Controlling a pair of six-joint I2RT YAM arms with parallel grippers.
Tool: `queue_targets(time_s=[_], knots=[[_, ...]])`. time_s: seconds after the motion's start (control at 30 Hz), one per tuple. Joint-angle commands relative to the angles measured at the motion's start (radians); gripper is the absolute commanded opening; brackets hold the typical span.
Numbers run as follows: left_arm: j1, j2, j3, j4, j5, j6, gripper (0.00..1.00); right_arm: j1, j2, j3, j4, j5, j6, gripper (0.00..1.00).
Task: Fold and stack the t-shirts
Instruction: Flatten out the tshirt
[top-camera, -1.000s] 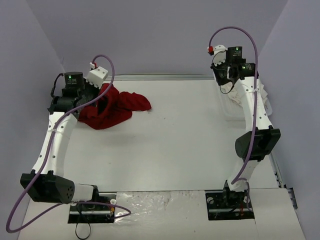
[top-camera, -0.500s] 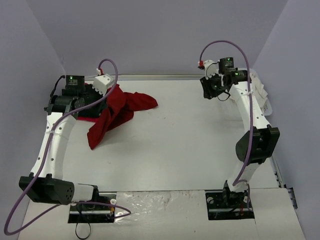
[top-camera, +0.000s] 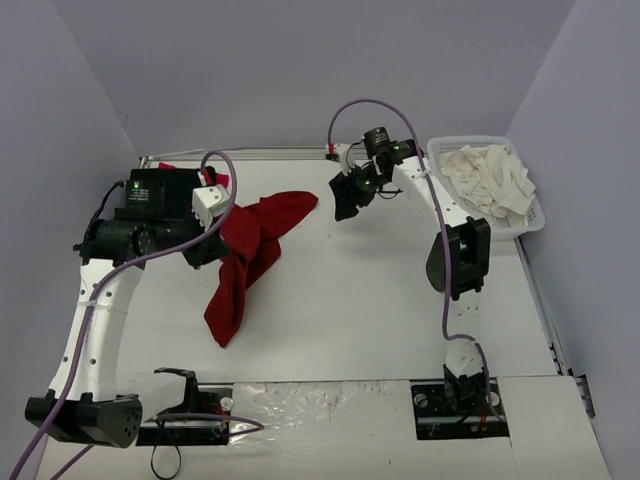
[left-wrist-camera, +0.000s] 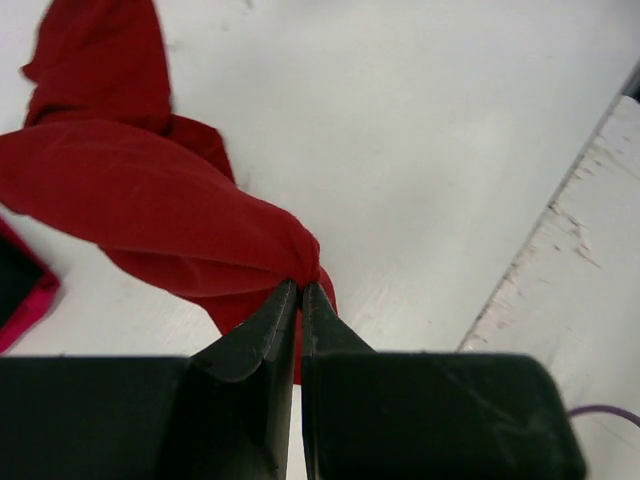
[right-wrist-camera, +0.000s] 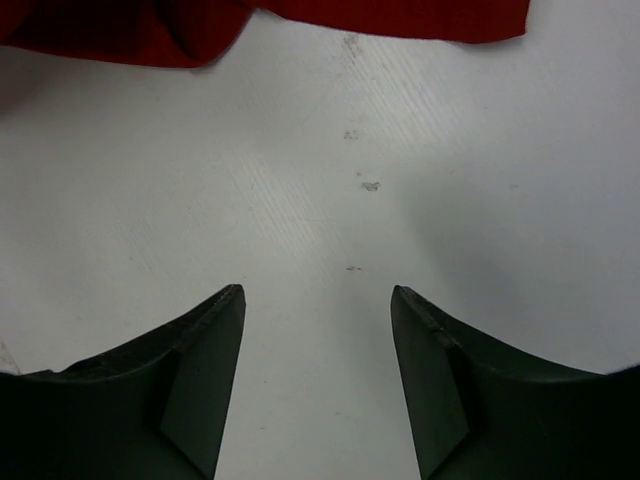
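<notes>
Cloth of the dark red t-shirt hangs in a bunched rope from the left gripper, its lower end trailing onto the table toward the near left, while one broad flap rests on the far side near the middle; in the left wrist view the jaws are closed to a sliver on a pinched fold of that shirt; the right gripper hovers just beside the flap's far corner, jaws spread wide and holding nothing, with the shirt's edge at the top of its own view; cream-white t-shirts lie heaped in the white basket at the far right; the step in hand looks like spreading the shirt flat before folding; to do it well, the right gripper should probably take a hem or shoulder corner rather than mid-cloth, and the arms should draw apart until the fabric is taut, then lower it smoothly; no brand or writing can be read, and no neck label shows.
</notes>
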Motion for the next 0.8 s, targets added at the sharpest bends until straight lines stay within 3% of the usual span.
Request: queue_targets(time_s=[0.0,0.17,0.27,0.5,0.77], knots=[[-0.007,-0.033,0.009,-0.138,0.196,0.097,0.02,0.033,0.073,0.032,-0.105,-0.107,-0.024,0.56],[-0.005,-0.103,-0.083,-0.178,0.085,0.146,0.02,0.084,0.147,0.021,-0.121,-0.231,-0.055,0.57],[-0.005,-0.136,-0.137,-0.207,0.006,0.169,0.02,0.12,0.213,0.105,-0.181,-0.32,-0.089,0.57],[-0.001,-0.174,-0.137,-0.281,0.03,0.228,0.02,0.183,0.34,0.313,-0.178,-0.3,-0.049,0.61],[-0.001,-0.102,-0.096,-0.417,0.09,0.372,0.02,0.22,0.408,0.359,-0.085,-0.357,-0.012,0.68]])
